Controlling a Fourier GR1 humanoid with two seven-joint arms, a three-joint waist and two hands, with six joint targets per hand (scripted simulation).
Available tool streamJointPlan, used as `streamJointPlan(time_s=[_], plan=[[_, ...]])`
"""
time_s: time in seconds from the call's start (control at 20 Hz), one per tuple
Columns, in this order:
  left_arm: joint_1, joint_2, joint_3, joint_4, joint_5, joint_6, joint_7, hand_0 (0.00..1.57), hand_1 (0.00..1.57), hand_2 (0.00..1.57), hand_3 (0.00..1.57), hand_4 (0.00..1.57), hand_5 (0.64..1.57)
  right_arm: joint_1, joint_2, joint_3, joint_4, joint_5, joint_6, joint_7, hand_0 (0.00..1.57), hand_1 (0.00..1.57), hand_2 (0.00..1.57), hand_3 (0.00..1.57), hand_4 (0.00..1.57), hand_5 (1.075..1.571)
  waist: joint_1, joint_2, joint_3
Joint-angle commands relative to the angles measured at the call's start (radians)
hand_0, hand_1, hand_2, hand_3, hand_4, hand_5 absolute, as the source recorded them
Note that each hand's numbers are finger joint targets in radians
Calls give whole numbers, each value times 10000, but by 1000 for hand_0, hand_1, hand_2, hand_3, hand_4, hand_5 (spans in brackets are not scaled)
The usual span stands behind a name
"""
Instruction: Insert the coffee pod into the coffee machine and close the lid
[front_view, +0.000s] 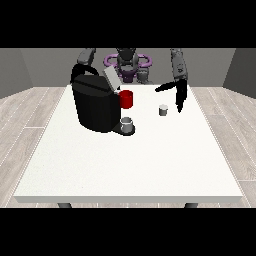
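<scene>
Fingers hang straight beside one coffee pod, near one coffee machine and one red cup.

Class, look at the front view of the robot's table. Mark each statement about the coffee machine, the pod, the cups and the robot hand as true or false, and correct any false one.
1. The coffee machine has its lid raised. True.
2. The coffee pod is already inside the machine. False: it stands on the table, apart from the machine.
3. The robot hand at the view's right is holding the pod. False: it hangs beside the pod with fingers straight, holding nothing.
4. A grey cup sits on the machine's base. True.
5. The red cup stands at the table's near edge. False: it is right beside the machine, towards the robot.
</scene>
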Motion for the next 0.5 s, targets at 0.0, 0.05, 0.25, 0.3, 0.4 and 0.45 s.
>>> streamJointPlan(time_s=[0.0, 0.05, 0.25, 0.3, 0.4, 0.45], plan=[[-281, -52, -389, 641, -599, 84, 358, 0, 0, 0, 0, 0, 1571, -484, -181, -178, 398, 102, -129, 554, 0, 0, 0, 0, 389, 1571, 213, -243, 2], [-244, -118, -526, 613, -773, 118, 186, 0, 0, 0, 0, 0, 1571, -50, 63, -177, 902, 93, -175, -203, 0, 0, 0, 0, 407, 1571, 261, -318, 4], [-750, -132, -703, 1166, -1280, 378, 49, 0, 0, 375, 0, 0, 1571, -272, 84, 114, 1088, 563, -376, -108, 0, 0, 0, 0, 424, 1571, 152, -127, 3], [-682, -65, -596, 1576, -1415, 604, -545, 0, 0, 459, 0, 0, 1571, -457, 78, -80, 956, 357, -378, -186, 0, 0, 0, 0, 424, 1571, 51, 182, 1], [-738, -194, -758, 1708, -1612, 533, -91, 223, 223, 529, 222, 0, 1571, -189, 82, -52, 1242, 508, -484, -142, 0, 0, 0, 0, 412, 1571, 155, -378, 3], [-842, -322, -1061, 1134, -1622, 116, 902, 446, 446, 606, 295, 0, 1571, -281, -30, -416, 1938, 305, -429, -204, 0, 0, 0, 0, 356, 1571, 492, -852, 7]])
